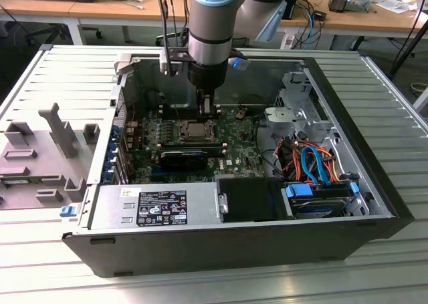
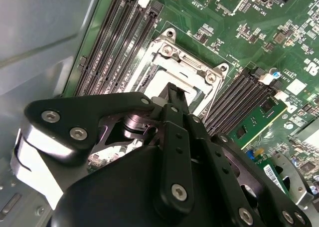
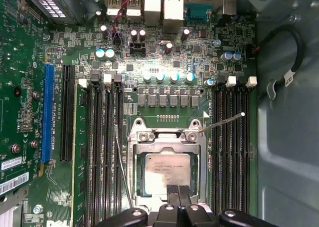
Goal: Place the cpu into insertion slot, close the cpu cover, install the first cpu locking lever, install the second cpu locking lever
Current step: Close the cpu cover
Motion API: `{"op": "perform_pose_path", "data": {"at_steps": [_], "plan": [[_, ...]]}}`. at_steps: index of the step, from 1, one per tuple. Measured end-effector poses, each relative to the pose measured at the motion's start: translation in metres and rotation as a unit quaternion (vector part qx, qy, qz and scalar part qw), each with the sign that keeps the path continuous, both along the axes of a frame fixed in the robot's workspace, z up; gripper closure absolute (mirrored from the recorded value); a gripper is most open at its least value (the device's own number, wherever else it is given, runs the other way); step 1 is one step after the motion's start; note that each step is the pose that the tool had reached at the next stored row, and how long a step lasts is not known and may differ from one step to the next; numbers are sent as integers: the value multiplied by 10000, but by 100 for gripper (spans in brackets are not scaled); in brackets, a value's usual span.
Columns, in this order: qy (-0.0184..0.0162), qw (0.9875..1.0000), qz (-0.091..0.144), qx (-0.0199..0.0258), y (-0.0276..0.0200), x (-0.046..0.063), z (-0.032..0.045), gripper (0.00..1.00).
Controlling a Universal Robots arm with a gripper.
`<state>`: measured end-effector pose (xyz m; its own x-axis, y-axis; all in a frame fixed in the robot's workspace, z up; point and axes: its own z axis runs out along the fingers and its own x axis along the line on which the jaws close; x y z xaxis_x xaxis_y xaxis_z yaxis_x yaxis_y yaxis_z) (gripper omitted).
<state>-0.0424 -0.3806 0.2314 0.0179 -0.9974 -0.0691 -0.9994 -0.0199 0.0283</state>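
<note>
Gripper (image 3: 178,192), fingers pressed together, stands at the cpu cover (image 3: 167,143) edge; cpu (image 3: 166,172) lies seated just beside fingertips, under cover window.

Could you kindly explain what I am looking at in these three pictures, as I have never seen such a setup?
A robot arm reaches into an open computer case lying on a slatted metal table. The exterior view looks on from outside; both wrist views ride on the arm, facing the green motherboard. The pincer, shut, is right by the cpu, which lies framed by the silver cpu cover; two thin levers stick out beside it.
</note>
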Motion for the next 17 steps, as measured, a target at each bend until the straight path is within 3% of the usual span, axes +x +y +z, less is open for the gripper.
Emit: {"op": "perform_pose_path", "data": {"at_steps": [17], "plan": [[1,10000,0,-1,0,-107,-63,89]]}}
